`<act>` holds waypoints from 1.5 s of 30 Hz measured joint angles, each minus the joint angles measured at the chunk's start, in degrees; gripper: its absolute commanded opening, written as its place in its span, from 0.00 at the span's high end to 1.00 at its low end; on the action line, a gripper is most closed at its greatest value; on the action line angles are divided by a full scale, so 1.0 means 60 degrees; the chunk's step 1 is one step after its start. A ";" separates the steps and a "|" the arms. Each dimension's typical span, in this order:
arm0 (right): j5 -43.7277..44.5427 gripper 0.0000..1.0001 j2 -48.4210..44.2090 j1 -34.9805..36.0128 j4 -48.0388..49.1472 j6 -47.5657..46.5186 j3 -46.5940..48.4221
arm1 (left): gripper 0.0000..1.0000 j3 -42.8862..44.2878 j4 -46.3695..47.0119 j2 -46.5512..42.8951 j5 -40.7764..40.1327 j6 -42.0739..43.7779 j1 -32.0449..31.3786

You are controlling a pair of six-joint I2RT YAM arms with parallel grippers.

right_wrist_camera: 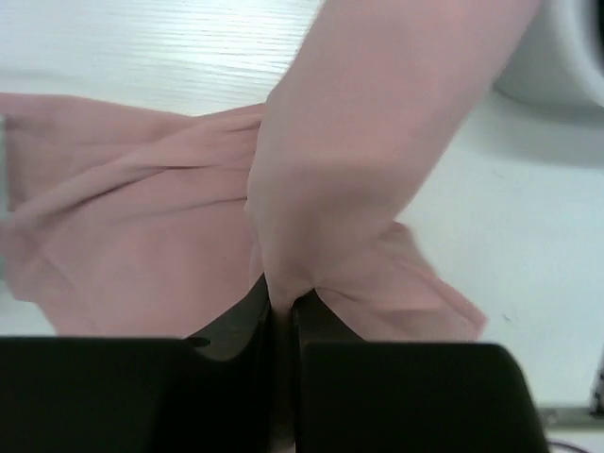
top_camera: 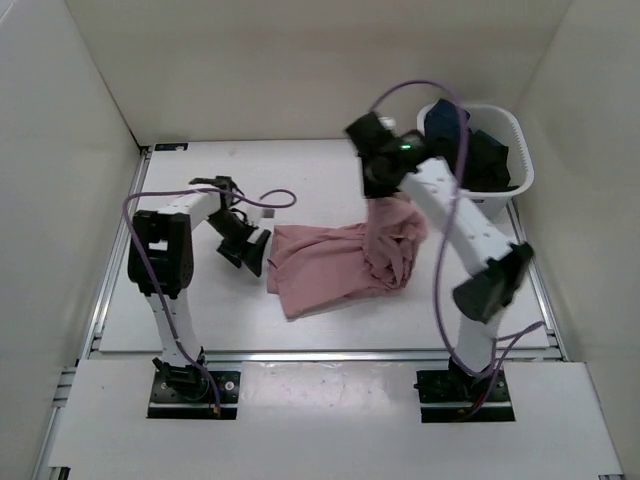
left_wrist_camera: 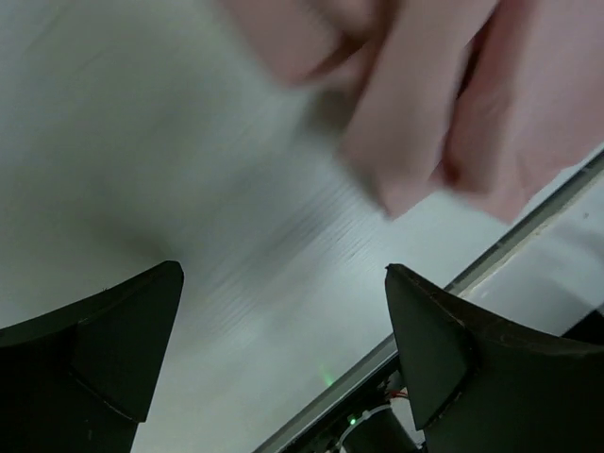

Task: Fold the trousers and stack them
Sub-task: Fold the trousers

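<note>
The right hand (top_camera: 384, 192) (right_wrist_camera: 281, 300) is clenched on the dusty-pink trousers (top_camera: 330, 265) (right_wrist_camera: 142, 208), its two dark fingers (right_wrist_camera: 236, 321) pressed almost together with a narrow fold of the thin cloth pinched between them. From that pinch a thick rope of fabric hangs straight beneath the hand in the top view, gathered into long vertical folds, and it meets the rest of the garment, which lies crumpled on the white surface (top_camera: 330, 170) (right_wrist_camera: 142, 47) below and out toward the left hand. That flat portion spreads as a rough rectangle with one corner pointing toward the near edge. The left hand (top_camera: 246, 250) (left_wrist_camera: 281, 274) is released, its fingers (left_wrist_camera: 113, 340) spread wide with only bare surface (left_wrist_camera: 189, 142) between them; it holds nothing. It hovers low just beside the flat end of the trousers, and in its own wrist view the pink cloth (left_wrist_camera: 425, 113) sits ahead of the fingertips, blurred, apart from them and not touching. The metal rail at the surface's edge runs diagonally past the right-side finger in that view. Behind and to the outer side of the right hand stands a white basket (top_camera: 520, 150) (right_wrist_camera: 566, 47) with dark clothes (top_camera: 485, 155) piled inside; it is near the raised cloth but apart from it. Whether the waistband or a leg is the part pinched cannot be told.
</note>
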 measured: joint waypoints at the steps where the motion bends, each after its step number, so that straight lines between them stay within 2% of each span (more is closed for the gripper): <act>1: 0.0200 1.00 0.0780 0.0583 0.0015 0.0084 0.0794 | 0.03 -0.0004 0.0066 0.0175 0.0182 -0.0025 -0.0430; 4: 0.0401 1.00 0.2229 0.1927 -0.0011 0.0521 0.1745 | 0.27 0.0073 -0.0015 0.0576 0.0623 -0.0193 -0.0954; 5: 0.0404 1.00 0.2448 0.2280 -0.0087 0.0641 0.1759 | 0.42 0.0109 -0.0007 0.0692 0.0769 -0.0248 -0.0973; 10: 0.0743 1.00 0.2626 0.3388 -0.0645 0.1279 0.1727 | 0.67 0.0306 -0.0051 0.1362 0.1286 -0.0463 -0.0801; 11: 0.0889 1.00 0.2492 0.3439 -0.0641 0.1392 0.1617 | 0.73 0.0353 -0.0091 0.1461 0.1322 -0.0506 -0.0758; 12: 0.1053 1.00 0.2193 0.3461 -0.0572 0.1519 0.1297 | 0.86 0.0415 -0.0098 0.1537 0.1330 -0.0528 -0.0747; 17: 0.1668 1.00 0.0535 0.3687 -0.0011 0.1898 -0.0138 | 0.86 0.0801 -0.0248 0.1909 0.1523 -0.0594 -0.0754; 21: 0.1435 1.00 0.0168 0.4295 0.1086 0.1636 -0.0200 | 0.86 0.1228 -0.0219 0.2051 0.1534 -0.0579 -0.0761; 25: 0.0681 1.00 0.1173 0.4754 0.1953 0.1392 0.0474 | 0.86 0.1668 -0.0076 0.2164 0.1468 -0.0532 -0.0761; 31: 0.0222 1.00 0.2769 0.4940 0.2681 0.1384 0.0175 | 0.86 0.2379 -0.0102 0.2535 0.1355 -0.0597 -0.0758; 32: 0.0171 1.00 0.2991 0.4932 0.2696 0.1384 0.0120 | 0.81 0.2473 -0.0178 0.2597 0.1355 -0.0663 -0.0758; 33: 0.0080 0.97 0.3209 0.4932 0.2696 0.1384 0.0117 | 0.78 0.2557 -0.0233 0.2656 0.1359 -0.0710 -0.0739; 34: 0.0004 0.86 0.3413 0.4921 0.2721 0.1377 0.0127 | 0.76 0.2648 -0.0251 0.2707 0.1351 -0.0776 -0.0707; 37: -0.0357 0.35 0.3861 0.4903 0.2907 0.1177 0.0229 | 0.68 0.2940 -0.0346 0.2787 0.1209 -0.0911 -0.0670; 39: -0.0834 0.25 0.4044 0.4925 0.3085 0.0772 0.0404 | 0.61 0.3355 -0.0386 0.2907 0.0954 -0.0976 -0.0597; 40: -0.1024 0.19 0.4069 0.4958 0.3202 0.0517 0.0488 | 0.52 0.3657 -0.0455 0.3005 0.0783 -0.1020 -0.0532; 45: -0.1483 0.18 0.3636 0.5406 0.4160 -0.0452 0.0433 | 0.38 0.5417 -0.0568 0.3370 -0.0321 -0.1100 0.0168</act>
